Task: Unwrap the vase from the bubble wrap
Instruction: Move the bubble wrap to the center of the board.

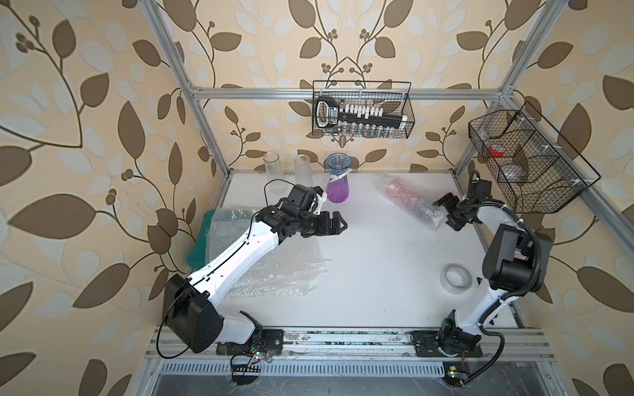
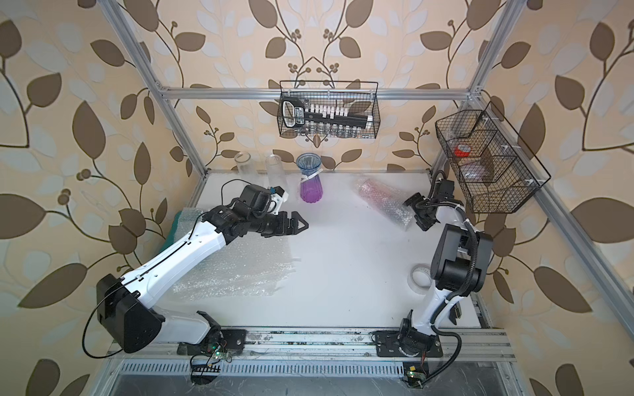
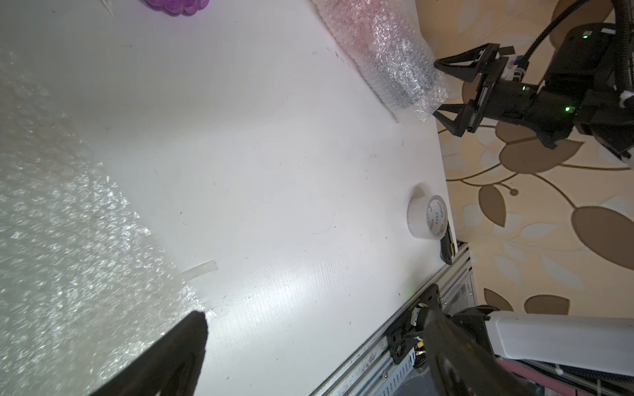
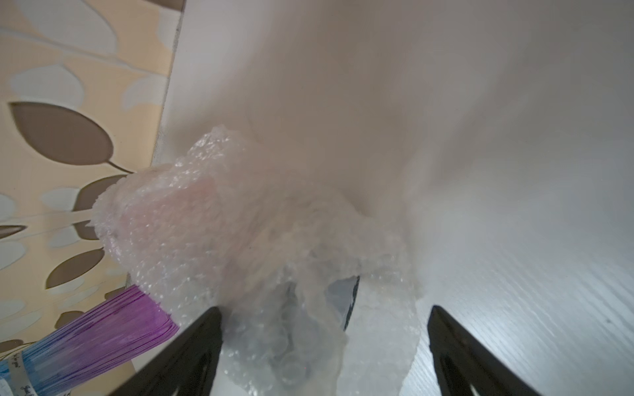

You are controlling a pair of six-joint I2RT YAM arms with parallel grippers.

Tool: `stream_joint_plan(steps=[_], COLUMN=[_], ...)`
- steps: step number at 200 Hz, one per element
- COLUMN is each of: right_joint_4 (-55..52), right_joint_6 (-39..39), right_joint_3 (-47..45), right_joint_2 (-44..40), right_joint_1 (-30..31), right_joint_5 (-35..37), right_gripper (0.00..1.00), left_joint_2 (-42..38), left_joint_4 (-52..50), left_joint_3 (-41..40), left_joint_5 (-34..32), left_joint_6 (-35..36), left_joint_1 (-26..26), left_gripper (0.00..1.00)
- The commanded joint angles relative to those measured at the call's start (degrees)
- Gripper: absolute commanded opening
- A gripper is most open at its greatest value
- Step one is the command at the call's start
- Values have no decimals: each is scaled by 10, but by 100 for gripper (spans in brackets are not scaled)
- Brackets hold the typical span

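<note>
Crinkly clear plastic bubble wrap (image 1: 410, 202) lies on a matt white table (image 1: 377, 271).

Purple-to-blue vase (image 1: 335, 190), pink-tinted clear bubble wrap (image 1: 408, 199), brown-leafed beige wallpaper (image 1: 51, 212).

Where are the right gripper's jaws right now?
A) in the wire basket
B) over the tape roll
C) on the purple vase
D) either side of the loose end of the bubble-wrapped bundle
D: the right gripper has its jaws apart with the crinkled end of the bubble wrap between them, as both wrist views show.
</note>
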Motion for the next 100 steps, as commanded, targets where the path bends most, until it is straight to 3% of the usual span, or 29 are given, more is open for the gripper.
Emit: stream_joint_plan(steps=[1,32,100], right_joint_4=[-7,2,-3], right_joint_6=[-1,3,-14], right_joint_3=[-7,-44,-109], right_joint_2=[12,-6,-66], right_joint_1=[12,16,39], right_joint_5=[-12,-15,-20], right_gripper=[76,52,20], left_joint_2=[12,18,23], left_joint_4=[30,33,24], left_joint_3=[18,3,-23], left_joint_5=[19,23,6], left_joint_6=[-38,-44,-32], left_joint_1=[0,-1,-1], left_gripper=[99,99,99])
